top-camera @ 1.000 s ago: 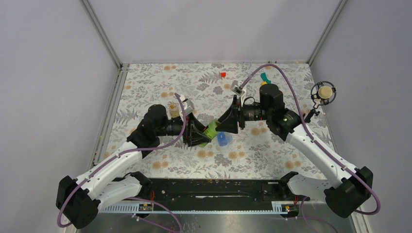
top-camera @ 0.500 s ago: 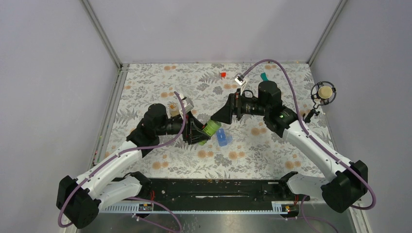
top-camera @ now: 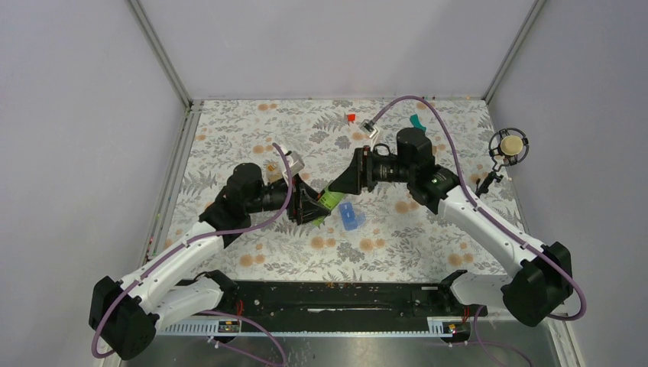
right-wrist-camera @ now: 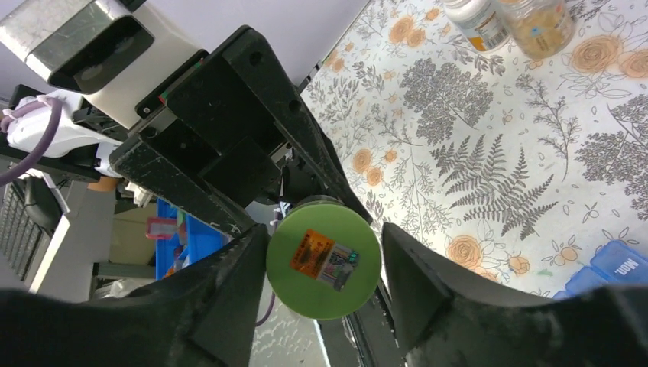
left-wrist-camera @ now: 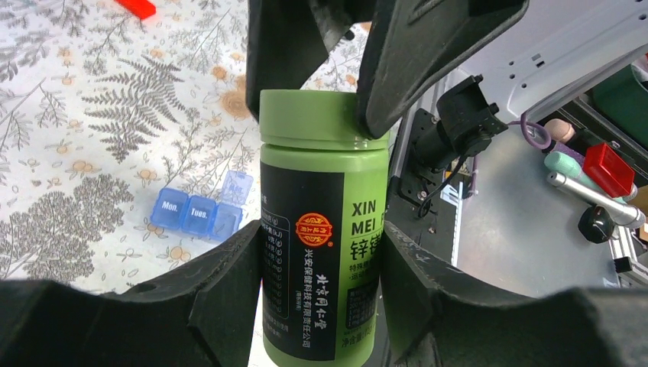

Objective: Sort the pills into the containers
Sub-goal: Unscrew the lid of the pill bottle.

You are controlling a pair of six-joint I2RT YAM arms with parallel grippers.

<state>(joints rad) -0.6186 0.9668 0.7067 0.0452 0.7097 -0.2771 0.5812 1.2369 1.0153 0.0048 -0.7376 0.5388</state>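
Observation:
A green pill bottle (top-camera: 330, 199) with a black label is held off the table, and my left gripper (top-camera: 315, 209) is shut on its body (left-wrist-camera: 321, 229). My right gripper (top-camera: 341, 186) faces it end on. Its fingers stand on either side of the green cap (right-wrist-camera: 324, 264) with slim gaps, open. The blue pill box (top-camera: 351, 217), the containers, lies on the floral cloth just right of the bottle. It shows in the left wrist view as a pill box (left-wrist-camera: 200, 214) with one lid up. No loose pills are visible.
Two small bottles (top-camera: 273, 170) stand behind the left arm and show again as bottles (right-wrist-camera: 527, 19) in the right wrist view. A red block (top-camera: 351, 118) and a teal object (top-camera: 416, 121) lie at the far edge. A round fixture (top-camera: 510, 145) stands at the right wall.
The right arm has swung toward the far side and left, with its wrist turning and its fingers staying at the bottle's cap. The left gripper has kept hold of the bottle.

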